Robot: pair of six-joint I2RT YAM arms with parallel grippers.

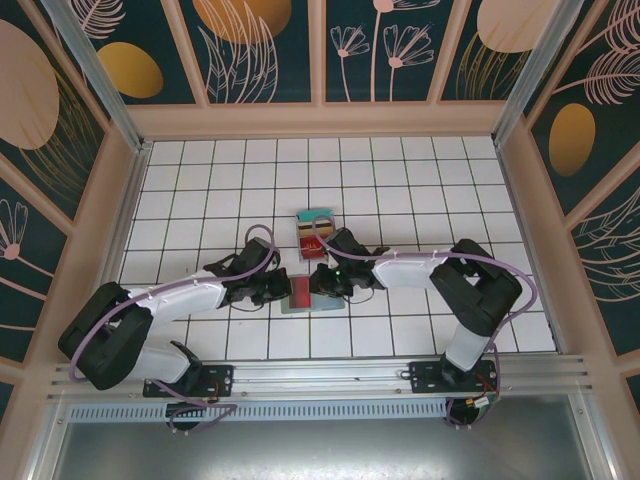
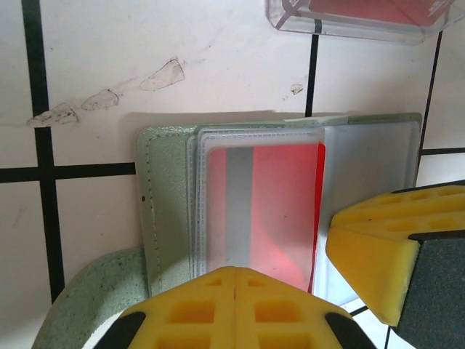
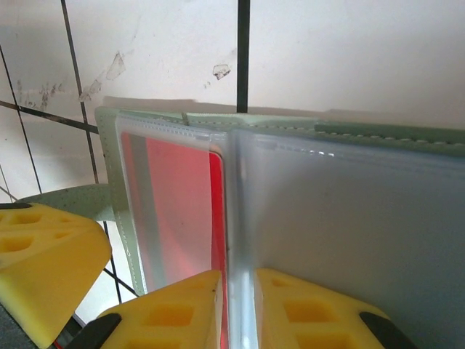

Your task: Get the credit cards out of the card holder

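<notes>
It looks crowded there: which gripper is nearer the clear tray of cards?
Right, narrowly. The right gripper lies alongside the near right corner of the clear tray; the left gripper sits off its near left corner, a little farther back.

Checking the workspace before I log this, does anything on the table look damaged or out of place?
Flaky scuff marks cross the white tile just beyond the open card holder, like peeled tape or residue. The red card sits straight in its clear sleeve.
</notes>
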